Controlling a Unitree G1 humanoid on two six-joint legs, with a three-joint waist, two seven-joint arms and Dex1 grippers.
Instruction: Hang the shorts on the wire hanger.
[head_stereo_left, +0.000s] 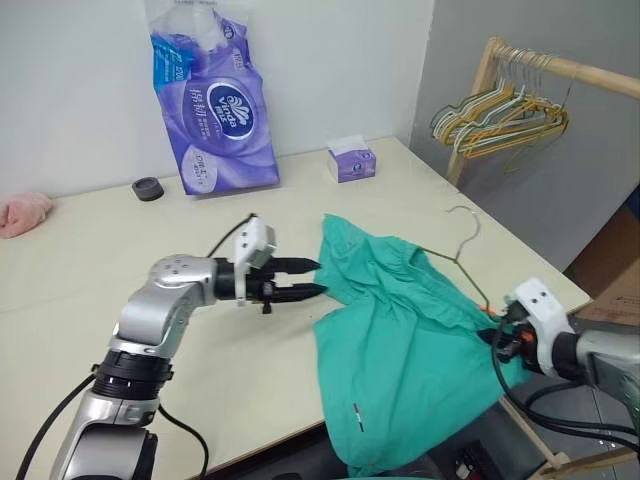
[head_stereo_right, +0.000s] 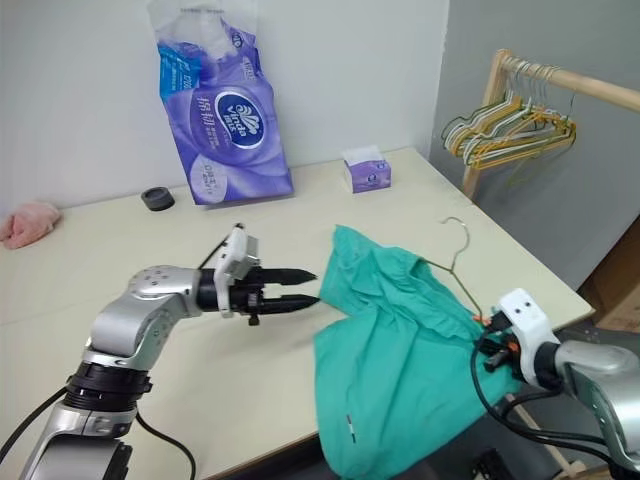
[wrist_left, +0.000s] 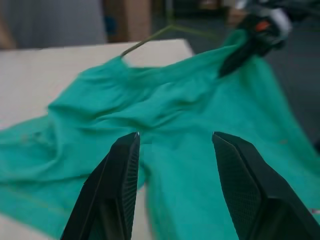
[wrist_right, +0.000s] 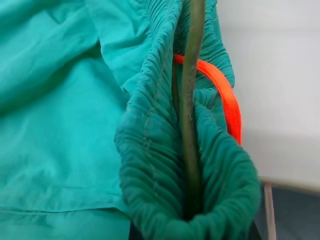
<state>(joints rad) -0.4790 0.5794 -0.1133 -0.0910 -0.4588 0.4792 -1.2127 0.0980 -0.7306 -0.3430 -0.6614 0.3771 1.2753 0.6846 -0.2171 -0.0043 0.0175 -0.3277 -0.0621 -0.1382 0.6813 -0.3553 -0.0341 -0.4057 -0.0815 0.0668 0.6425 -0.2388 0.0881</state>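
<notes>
The teal-green shorts (head_stereo_left: 400, 340) lie on the right part of the table (head_stereo_left: 120, 250), with one leg drooping over the front edge. The wire hanger (head_stereo_left: 462, 240) pokes out of them, hook toward the far side, and its wire runs inside the gathered waistband (wrist_right: 150, 150). An orange drawstring (wrist_right: 225, 95) shows beside the wire. My right gripper (head_stereo_left: 503, 338) is at the table's right edge, shut on the bunched waistband with the wire in it. My left gripper (head_stereo_left: 316, 279) stands open and holds nothing. It is level, just left of the shorts' near edge, pointing at them (wrist_left: 175, 105).
A purple tissue pack (head_stereo_left: 215, 100) leans on the back wall, with a small tissue box (head_stereo_left: 351, 161) and a black round object (head_stereo_left: 148, 188) nearby. A pink cloth (head_stereo_left: 22, 213) lies far left. A wooden rack with bunched hangers (head_stereo_left: 500, 115) stands at back right.
</notes>
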